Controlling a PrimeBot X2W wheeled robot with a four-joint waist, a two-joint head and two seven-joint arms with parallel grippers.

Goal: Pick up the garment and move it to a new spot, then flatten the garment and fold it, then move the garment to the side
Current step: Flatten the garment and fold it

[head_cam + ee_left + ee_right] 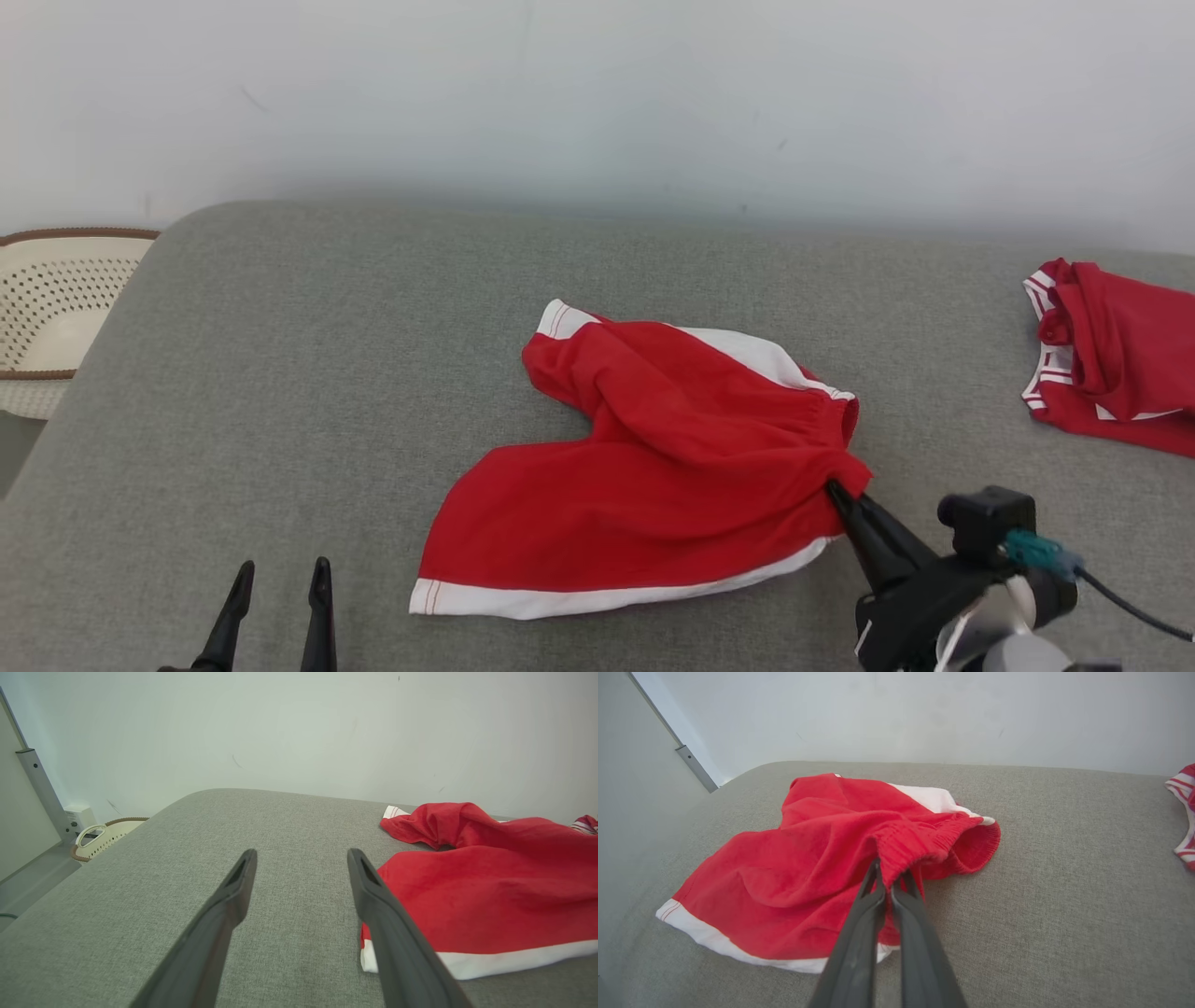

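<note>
Garment (653, 467): red shorts with white hem bands, lying rumpled near the middle of the head view, waistband (943, 835) toward 3 o'clock, leg hems toward 7 and 11 o'clock.
Grey fabric surface (280, 373): carries the shorts.
Right gripper (834, 487): at 5 o'clock in the head view; fingers pressed together, pinching a gathered fold of the waistband (889, 877).
Left gripper (285, 569): at 7 o'clock; fingers parted and holding nothing, over bare surface just beside the nearer white hem (302, 856).
Second garment (1116, 355): red with white striped trim, bunched at 3 o'clock, well apart from the shorts.
Basket (56, 299): cream, perforated, brown-rimmed, at 9 o'clock beyond the surface's edge.
Wall (597, 93): pale, at 12 o'clock.
</note>
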